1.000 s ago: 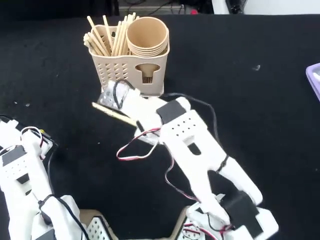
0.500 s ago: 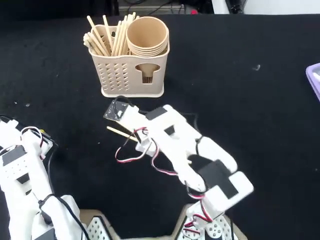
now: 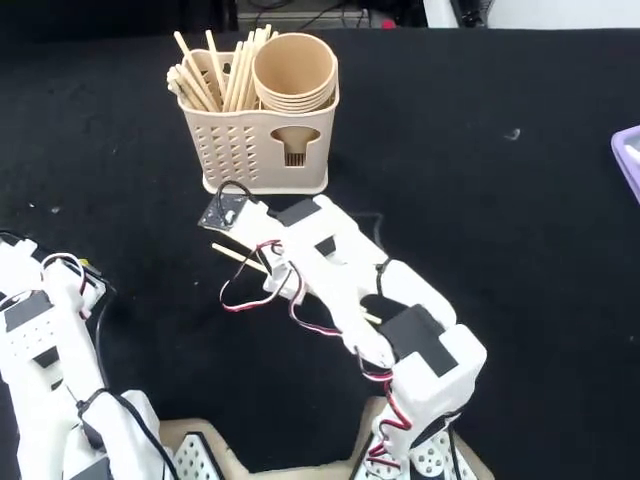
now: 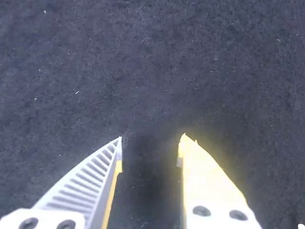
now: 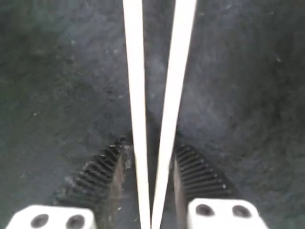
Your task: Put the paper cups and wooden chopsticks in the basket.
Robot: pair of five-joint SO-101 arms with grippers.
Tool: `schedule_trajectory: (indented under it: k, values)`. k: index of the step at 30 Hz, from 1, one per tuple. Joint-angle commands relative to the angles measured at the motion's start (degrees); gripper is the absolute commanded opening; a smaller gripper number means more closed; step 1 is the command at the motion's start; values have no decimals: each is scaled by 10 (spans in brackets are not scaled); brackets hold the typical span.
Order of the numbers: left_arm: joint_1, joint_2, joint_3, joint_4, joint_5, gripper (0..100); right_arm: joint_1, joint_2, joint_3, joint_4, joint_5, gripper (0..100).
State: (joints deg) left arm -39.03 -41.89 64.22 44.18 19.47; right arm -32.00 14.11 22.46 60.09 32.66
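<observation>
A: Two wooden chopsticks [image 5: 137,71] run lengthwise between the jaws of the right gripper [image 5: 150,147], correct?

B: Correct. The jaws are opening, with one ribbed pad beside each stick, so the gripper is letting the pair go. The sticks spread slightly apart as they lead away from it.

A: Where does that sit when seen from above?

B: The right arm [image 3: 345,275] stretches from the near edge toward the middle of the black table [image 3: 500,260]. One end of the pair pokes out from under the arm on the left arm's side. The other end shows farther back, beside the elbow. I cannot tell whether the sticks are lifted or touching the cloth.

A: And the basket?

B: The beige basket [image 3: 250,150] stands upright just beyond the right arm's tip, near it but apart. Its compartment on the left arm's side holds a bundle of chopsticks [image 3: 215,80], leaning on end. The other compartment holds a nested stack of paper cups [image 3: 295,70], mouths up.

A: What about the other pincer?

B: The left arm [image 3: 40,340] is at the near left corner, well apart from the basket. The left gripper [image 4: 151,139] has its jaws partly spread with nothing between them, just black cloth beneath.

A: Anything else?

B: A purple object [image 3: 628,155] sits at the table's far right edge.
</observation>
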Motion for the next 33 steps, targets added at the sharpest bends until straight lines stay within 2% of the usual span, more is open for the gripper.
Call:
schedule_trajectory:
  k: [1, 10, 15, 26, 31, 33]
  values:
    - [-2, -6, -33, -9, 4, 191, -5, -14, -39, 25, -23, 211]
    - [-5, -6, -33, -9, 4, 191, -2, -24, -15, 8, 7, 157]
    - [-4, -6, -33, -9, 4, 191, -4, -29, -27, 2, 6, 8]
    - [-2, -6, -33, -9, 4, 191, -4, -169, 3, 57, 7, 11]
    - [-3, -6, -33, -9, 4, 191, -2, -147, 47, 21, 6, 19]
    - [-3, -6, -33, -9, 4, 191, 0, -119, 54, 10, 4, 67]
